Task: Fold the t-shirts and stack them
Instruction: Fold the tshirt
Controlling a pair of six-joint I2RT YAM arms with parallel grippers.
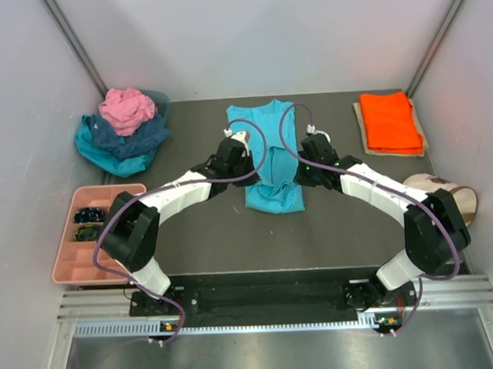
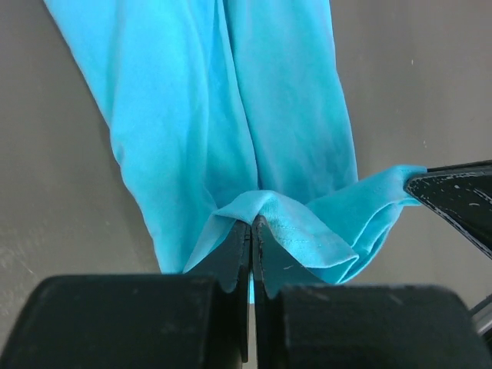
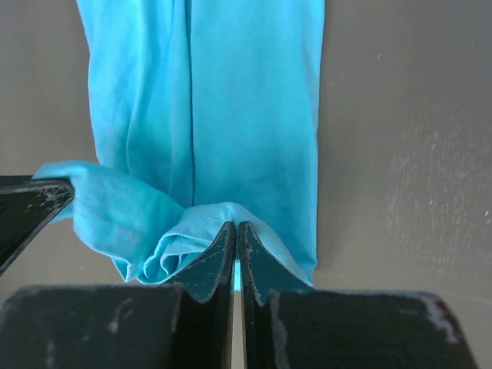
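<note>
A bright turquoise t-shirt (image 1: 270, 127) lies as a long narrow strip in the middle of the dark table. My left gripper (image 1: 247, 158) and right gripper (image 1: 301, 162) sit on either side of its middle, each shut on a lifted hem. In the left wrist view the left gripper (image 2: 251, 223) pinches a fold of turquoise cloth (image 2: 292, 231), and the other arm's finger (image 2: 453, 196) holds the same edge. The right wrist view shows the right gripper (image 3: 236, 227) clamped on the hem (image 3: 207, 219). An orange t-shirt (image 1: 388, 121) lies folded at the back right. Pink, navy and teal t-shirts are heaped (image 1: 125, 128) at the back left.
A pink tray (image 1: 117, 193) with small dark items stands at the near left beside the left arm. A cream canvas bag (image 1: 429, 182) lies at the right behind the right arm. White walls close in the table on three sides.
</note>
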